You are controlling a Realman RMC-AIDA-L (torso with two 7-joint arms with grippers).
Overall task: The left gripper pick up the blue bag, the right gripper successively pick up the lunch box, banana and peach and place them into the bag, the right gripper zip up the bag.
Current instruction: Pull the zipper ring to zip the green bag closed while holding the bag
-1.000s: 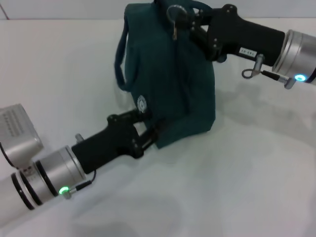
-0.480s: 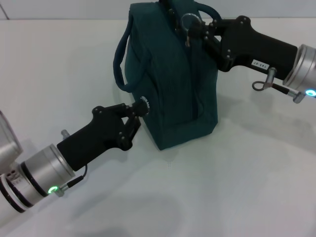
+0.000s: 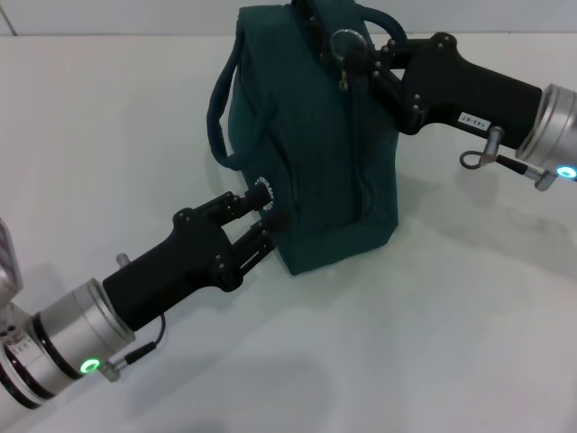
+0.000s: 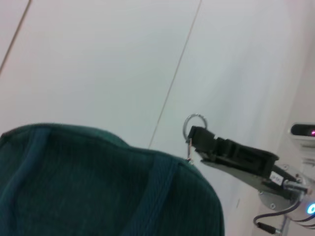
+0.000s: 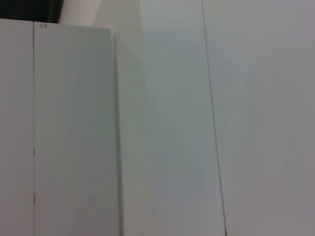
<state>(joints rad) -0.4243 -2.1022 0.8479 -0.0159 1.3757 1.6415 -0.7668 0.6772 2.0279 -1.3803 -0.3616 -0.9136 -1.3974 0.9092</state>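
Observation:
The blue bag (image 3: 315, 153) stands upright on the white table and also shows in the left wrist view (image 4: 98, 182). My left gripper (image 3: 261, 216) is open, with its fingertips against the bag's lower front corner beside a small round badge (image 3: 261, 188). My right gripper (image 3: 359, 56) is at the bag's top, shut on the zipper pull with its metal ring (image 3: 344, 40) sticking out. The left wrist view shows that ring (image 4: 195, 123) and the right gripper (image 4: 198, 138). The lunch box, banana and peach are out of view.
The white table (image 3: 433, 316) spreads around the bag. A bag handle (image 3: 219, 108) loops out on the bag's left side. The right wrist view shows only pale wall panels (image 5: 157, 118).
My left gripper drew back from the bag and has come in again against its lower corner. The bag has stood up straighter. The right gripper shifted slightly right with the zipper pull.

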